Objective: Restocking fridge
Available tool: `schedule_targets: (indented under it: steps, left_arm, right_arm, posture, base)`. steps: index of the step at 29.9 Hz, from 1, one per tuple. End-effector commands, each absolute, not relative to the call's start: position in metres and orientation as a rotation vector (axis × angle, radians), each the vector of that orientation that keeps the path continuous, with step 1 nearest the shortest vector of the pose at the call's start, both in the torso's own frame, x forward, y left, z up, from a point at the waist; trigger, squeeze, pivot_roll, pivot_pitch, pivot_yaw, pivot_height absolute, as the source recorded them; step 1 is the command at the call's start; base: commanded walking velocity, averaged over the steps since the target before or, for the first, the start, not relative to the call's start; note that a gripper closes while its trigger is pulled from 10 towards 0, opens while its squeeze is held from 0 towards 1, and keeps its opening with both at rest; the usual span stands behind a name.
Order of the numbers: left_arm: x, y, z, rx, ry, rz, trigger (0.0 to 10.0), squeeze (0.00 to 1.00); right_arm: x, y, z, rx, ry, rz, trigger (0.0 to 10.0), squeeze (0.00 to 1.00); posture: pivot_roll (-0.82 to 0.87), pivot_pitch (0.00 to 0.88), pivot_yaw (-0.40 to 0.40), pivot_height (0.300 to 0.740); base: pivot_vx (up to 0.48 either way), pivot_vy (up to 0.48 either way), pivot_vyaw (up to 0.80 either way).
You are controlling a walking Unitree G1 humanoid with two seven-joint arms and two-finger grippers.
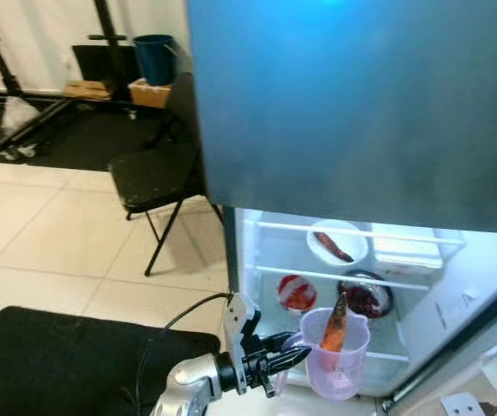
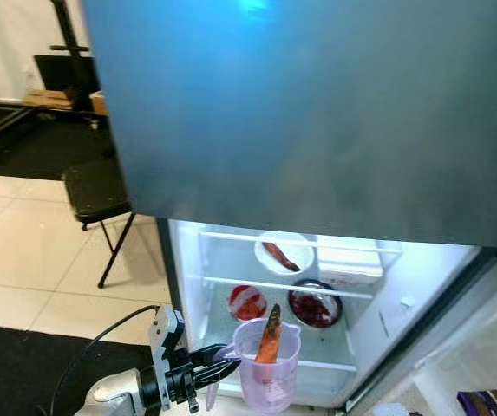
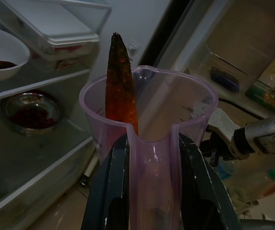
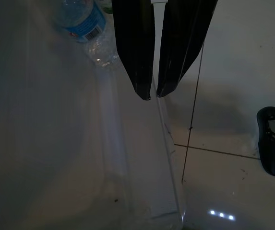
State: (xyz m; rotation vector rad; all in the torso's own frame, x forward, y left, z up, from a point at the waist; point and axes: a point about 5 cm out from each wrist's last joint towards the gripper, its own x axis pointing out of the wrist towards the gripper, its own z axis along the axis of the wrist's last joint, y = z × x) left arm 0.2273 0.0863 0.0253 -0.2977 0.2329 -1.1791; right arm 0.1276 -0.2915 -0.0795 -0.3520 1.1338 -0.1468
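We carry: left gripper [image 1: 293,357] clamps jug [image 1: 336,354] handle, carrot [image 1: 336,326] inside, lower centre; next, probably the fridge shelf [image 1: 339,278]. Right gripper [image 4: 154,93] nearly closed, empty.

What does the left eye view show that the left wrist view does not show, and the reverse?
Left eye view alone: a black folding chair on the tiled floor, a blue bucket far behind, and a red-filled bowl on the middle shelf.

Left wrist view alone: the end effector's fingers on either side of the jug's handle, and the fridge door shelf.

Both: the left end effector, the purple jug with a carrot, the white bowl, the metal bowl, the lidded box.
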Motion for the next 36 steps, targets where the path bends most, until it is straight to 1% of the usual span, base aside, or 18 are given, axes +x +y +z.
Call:
schedule_targets:
  steps: [1, 5, 15, 18, 22, 25, 26, 28, 33, 35, 36]
  left_arm:
    - [0.229, 0.086, 0.03, -0.288, 0.199, -1.195, 10.0, 0.0]
    - [0.228, 0.085, 0.029, -0.288, 0.203, -1.212, 10.0, 0.0]
    - [0.229, 0.085, 0.032, -0.296, 0.186, -1.212, 10.0, 0.0]
    - [0.23, 0.085, 0.033, -0.302, 0.178, -1.201, 10.0, 0.0]
    - [0.231, 0.085, 0.034, -0.296, 0.165, -1.197, 10.0, 0.0]
    - [0.231, 0.085, 0.035, -0.294, 0.159, -1.204, 10.0, 0.0]
    - [0.231, 0.085, 0.035, -0.294, 0.159, -1.204, 10.0, 0.0]
    - [0.231, 0.086, 0.035, -0.293, 0.157, -1.206, 10.0, 0.0]
    - [0.231, 0.086, 0.035, -0.291, 0.154, -1.205, 10.0, 0.0]
    - [0.231, 0.087, 0.035, -0.285, 0.151, -1.195, 10.0, 0.0]
    - [0.231, 0.087, 0.035, -0.285, 0.151, -1.195, 10.0, 0.0]
  right_arm:
    - [0.129, -0.29, -0.079, -0.349, 1.126, -0.146, 10.0, 0.0]
    - [0.13, -0.291, -0.079, -0.345, 1.12, -0.151, 10.0, 0.0]
    - [0.132, -0.291, -0.078, -0.347, 1.115, -0.152, 10.0, 0.0]
    - [0.134, -0.291, -0.077, -0.342, 1.102, -0.151, 10.0, 0.0]
    - [0.143, -0.288, -0.075, -0.314, 1.065, -0.142, 10.0, 0.0]
    - [0.159, -0.281, -0.07, -0.244, 0.989, -0.113, 10.0, 0.0]
    - [0.159, -0.281, -0.07, -0.244, 0.989, -0.113, 10.0, 0.0]
    - [0.17, -0.276, -0.066, -0.208, 0.948, -0.07, 10.0, 0.0]
    - [0.182, -0.265, -0.063, -0.148, 0.9, 0.009, 10.0, 0.0]
    - [0.189, -0.252, -0.062, -0.068, 0.87, 0.107, 10.0, 0.0]
    - [0.189, -0.252, -0.062, -0.068, 0.87, 0.107, 10.0, 0.0]
  posture:
    - [-0.04, 0.0, -0.032, 0.74]
    - [-0.04, 0.0, -0.03, 0.74]
    - [-0.04, 0.0, -0.03, 0.74]
    - [-0.04, 0.0, -0.029, 0.74]
    - [-0.04, 0.0, -0.029, 0.74]
    - [-0.04, 0.0, -0.028, 0.74]
    - [-0.04, 0.0, -0.028, 0.74]
    - [-0.04, 0.0, -0.028, 0.74]
    - [-0.04, 0.0, -0.027, 0.74]
    - [-0.04, 0.0, -0.028, 0.74]
    - [-0.04, 0.0, -0.028, 0.74]
  base:
    - [0.0, 0.0, 0.0]
    - [0.0, 0.0, 0.0]
    - [0.0, -0.447, 0.0]
    - [0.0, 0.0, 0.0]
    - [0.0, 0.0, 0.0]
    - [0.0, 0.0, 0.0]
    - [0.0, 0.0, 0.0]
    - [0.0, 0.0, 0.0]
    - [0.0, 0.0, 0.0]
    - [0.0, 0.0, 0.0]
    - [0.0, 0.0, 0.0]
